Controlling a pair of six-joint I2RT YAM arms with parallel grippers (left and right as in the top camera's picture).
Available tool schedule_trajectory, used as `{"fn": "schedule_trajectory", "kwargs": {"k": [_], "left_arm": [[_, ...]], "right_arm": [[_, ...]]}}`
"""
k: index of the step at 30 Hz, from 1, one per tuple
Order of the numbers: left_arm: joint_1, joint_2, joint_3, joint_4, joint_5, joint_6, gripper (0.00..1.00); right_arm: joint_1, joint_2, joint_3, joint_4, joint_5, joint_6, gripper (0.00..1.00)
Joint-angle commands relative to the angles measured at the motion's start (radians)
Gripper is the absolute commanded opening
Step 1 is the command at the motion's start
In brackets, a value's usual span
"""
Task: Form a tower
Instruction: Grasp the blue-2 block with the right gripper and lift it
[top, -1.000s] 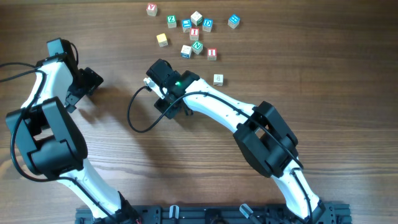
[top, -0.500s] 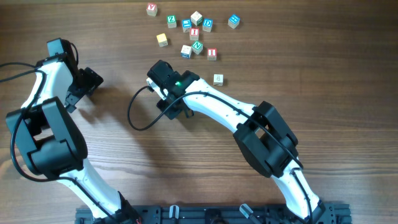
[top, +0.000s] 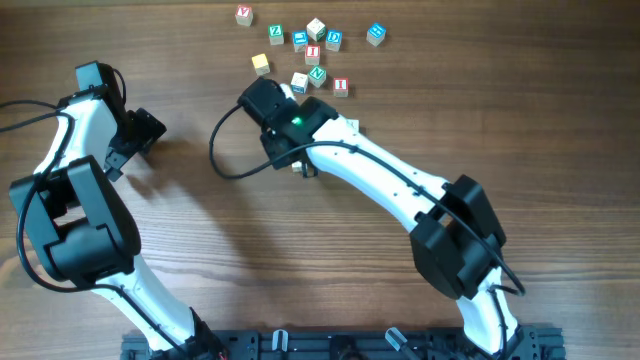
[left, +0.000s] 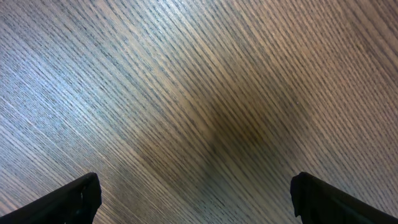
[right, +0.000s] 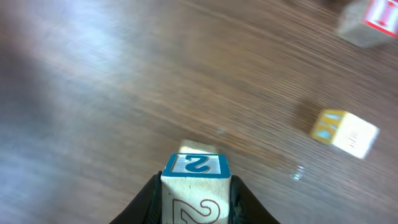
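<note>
A pale wooden cube (right: 196, 186) with a blue "2" on top sits tight between the fingers of my right gripper (right: 196, 200), which is shut on it. From above, this gripper (top: 298, 165) is just near of the loose cube cluster. A red "I" cube (top: 313, 53) and a green "N" cube (top: 317, 74) lie in that cluster. No tower shows; from above I cannot tell whether any cubes are stacked. My left gripper (left: 196, 199) is open over bare wood, at the table's left (top: 145, 130).
Several more letter cubes lie scattered at the far middle, among them a plain yellowish one (top: 261, 64), a red one (top: 341, 87) and a blue one (top: 375, 34). In the right wrist view a yellow-marked cube (right: 344, 130) and a red-marked cube (right: 372, 18) lie ahead to the right.
My right arm has swung away from me toward the cube cluster, carrying the "2" cube. The left arm has not moved.
</note>
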Motion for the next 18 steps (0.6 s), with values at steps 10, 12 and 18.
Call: {"fn": "schedule_trajectory", "kwargs": {"k": [10,12,18], "left_arm": [[0.003,0.001,-0.005,0.000,-0.009,-0.002,1.00],[0.003,0.001,-0.005,0.000,-0.009,-0.002,1.00],[0.003,0.001,-0.005,0.000,-0.009,-0.002,1.00]], "right_arm": [[-0.040,-0.010,-0.090,0.040,-0.061,0.138,0.25],[-0.040,-0.010,-0.100,0.050,-0.084,0.139,0.25],[-0.040,-0.008,-0.140,0.101,-0.122,0.139,0.26]]}}
